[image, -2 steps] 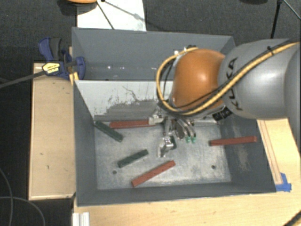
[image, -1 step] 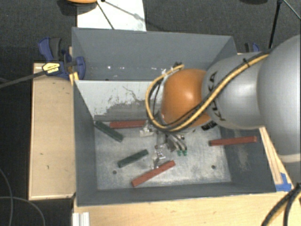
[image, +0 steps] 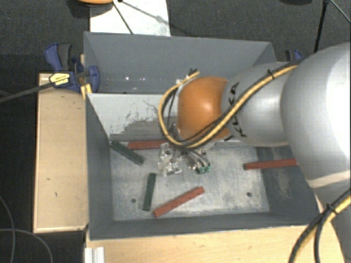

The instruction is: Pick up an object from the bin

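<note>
Gripper (image: 181, 164) low at bin (image: 100, 163) centre; aperture cannot be told. Risk: closes on bare floor, missing red bar (image: 178, 201) near front edge.

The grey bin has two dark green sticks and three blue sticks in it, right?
Not quite: no stick is blue. The camera view shows three reddish-brown flat sticks in the grey metal bin: that one near the front, one by the back wall and one on the right. The two dark green flat sticks are right, both on the left.
</note>
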Robot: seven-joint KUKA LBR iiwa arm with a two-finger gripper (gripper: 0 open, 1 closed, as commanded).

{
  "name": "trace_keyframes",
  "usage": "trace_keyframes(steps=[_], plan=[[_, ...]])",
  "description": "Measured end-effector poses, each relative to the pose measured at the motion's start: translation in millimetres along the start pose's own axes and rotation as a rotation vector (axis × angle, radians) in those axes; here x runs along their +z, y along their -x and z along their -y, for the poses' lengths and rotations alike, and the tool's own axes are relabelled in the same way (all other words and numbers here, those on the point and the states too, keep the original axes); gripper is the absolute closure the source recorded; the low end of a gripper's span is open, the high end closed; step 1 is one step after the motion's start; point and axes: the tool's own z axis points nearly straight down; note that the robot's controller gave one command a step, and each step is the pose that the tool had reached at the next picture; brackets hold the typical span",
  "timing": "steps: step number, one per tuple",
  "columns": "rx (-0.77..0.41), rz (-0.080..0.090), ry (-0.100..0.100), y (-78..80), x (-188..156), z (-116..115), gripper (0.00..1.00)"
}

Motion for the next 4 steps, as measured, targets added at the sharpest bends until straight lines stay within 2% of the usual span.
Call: trace_keyframes(steps=[1,2,3,4], plan=[[0.003,-0.007,0.000,-2.4,2.3,-0.1,0.00],[0.004,-0.007,0.000,-2.3,2.2,0.0,0.00],[-0.216,-0.009,-0.002,-14.4,2.6,-28.5,0.00],[-0.310,-0.006,0.004,1.3,2.3,-69.3,1.00]])
